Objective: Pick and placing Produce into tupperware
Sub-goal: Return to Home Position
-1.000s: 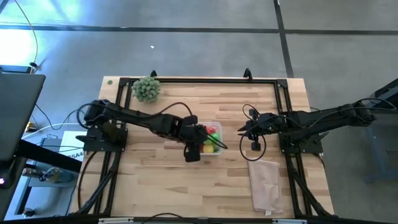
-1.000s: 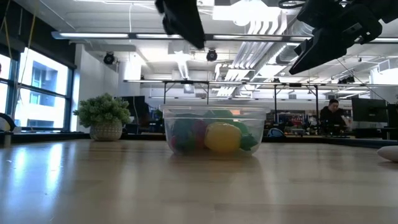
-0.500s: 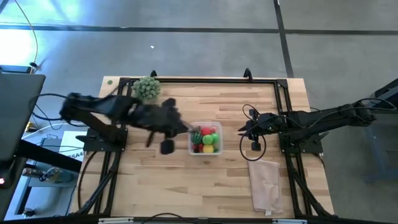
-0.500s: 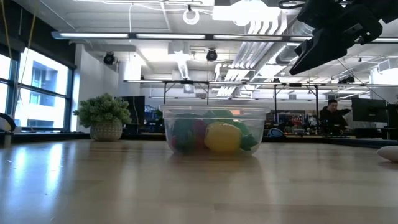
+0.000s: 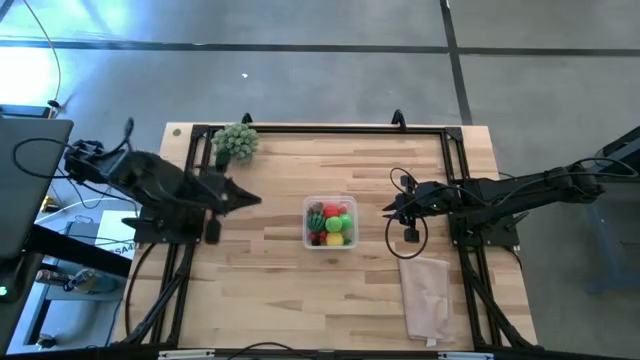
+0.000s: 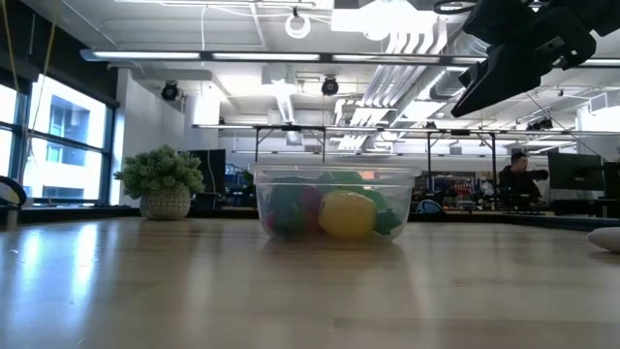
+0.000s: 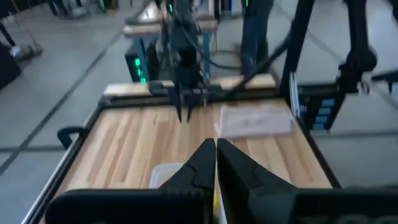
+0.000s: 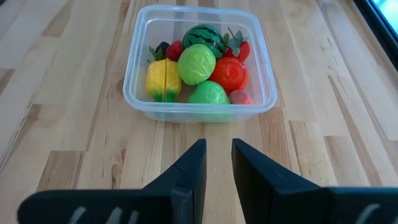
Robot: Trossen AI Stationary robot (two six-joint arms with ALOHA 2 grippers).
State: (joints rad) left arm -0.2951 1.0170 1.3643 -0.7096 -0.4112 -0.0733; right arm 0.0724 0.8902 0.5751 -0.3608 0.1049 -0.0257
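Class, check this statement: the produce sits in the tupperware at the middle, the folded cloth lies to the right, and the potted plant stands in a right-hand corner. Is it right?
Not quite. The high view shows the potted plant in a left-hand corner, not a right-hand one. The produce does sit in the tupperware at the middle, and the folded cloth lies to the right.
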